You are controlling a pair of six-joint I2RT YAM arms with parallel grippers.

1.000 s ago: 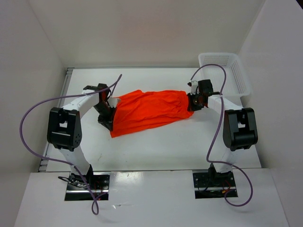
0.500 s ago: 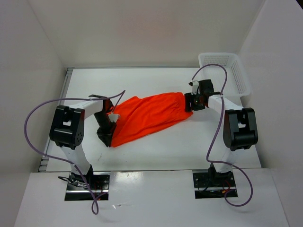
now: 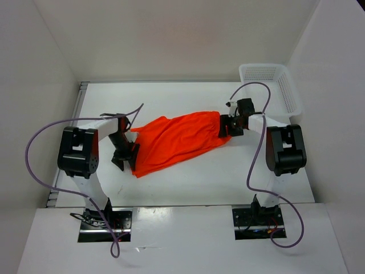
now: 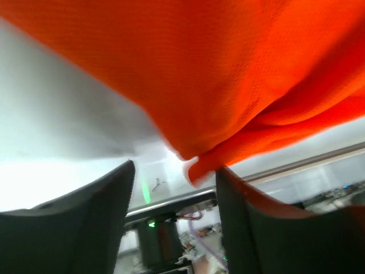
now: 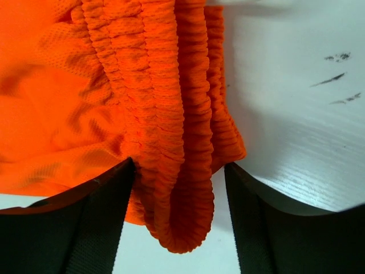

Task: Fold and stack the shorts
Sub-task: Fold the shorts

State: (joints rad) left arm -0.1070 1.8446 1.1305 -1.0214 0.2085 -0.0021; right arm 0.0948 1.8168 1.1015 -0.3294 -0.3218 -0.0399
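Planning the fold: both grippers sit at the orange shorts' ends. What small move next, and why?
Probably close the right gripper on the waistband and move the left one to the corner at its end of the shorts. They rest on the table, and the left gripper and right gripper stand open around their ends, gripping nothing.

Left arm and right arm: white links, boxy black joint housings, looping purple cables.
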